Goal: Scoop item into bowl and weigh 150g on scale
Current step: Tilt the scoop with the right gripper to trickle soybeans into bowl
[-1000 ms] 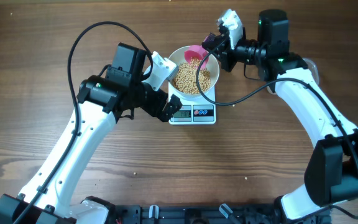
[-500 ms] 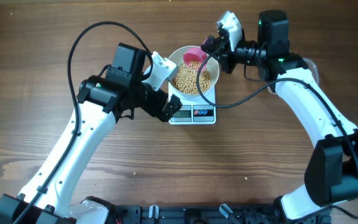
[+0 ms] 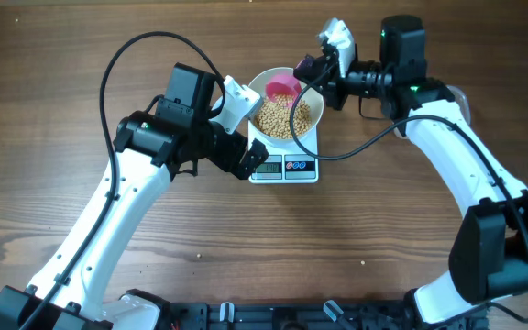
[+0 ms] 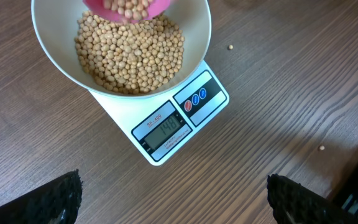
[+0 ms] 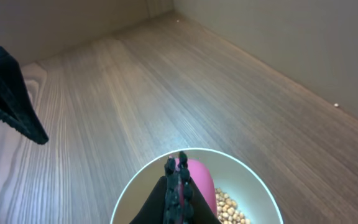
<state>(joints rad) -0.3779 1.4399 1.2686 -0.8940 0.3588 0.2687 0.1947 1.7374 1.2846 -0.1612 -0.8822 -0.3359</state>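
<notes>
Now your beans (image 4: 129,56) lie loose in the bowl (image 4: 199,37) on the scale (image 4: 166,130): likely light, rolling, easily spilled, so hold only the scoop (image 3: 282,87) handle, where the right gripper (image 5: 176,180) pinches; left gripper (image 4: 176,205) gapes wide

The pink scoop (image 3: 282,89) has slid a touch left and lower over the white bowl (image 3: 260,92), toward frame centre. The right gripper (image 3: 306,68) gripping it has nudged down the frame too

Brown wood-grain table (image 3: 53,55), plain beige wall (image 5: 278,37)
</notes>
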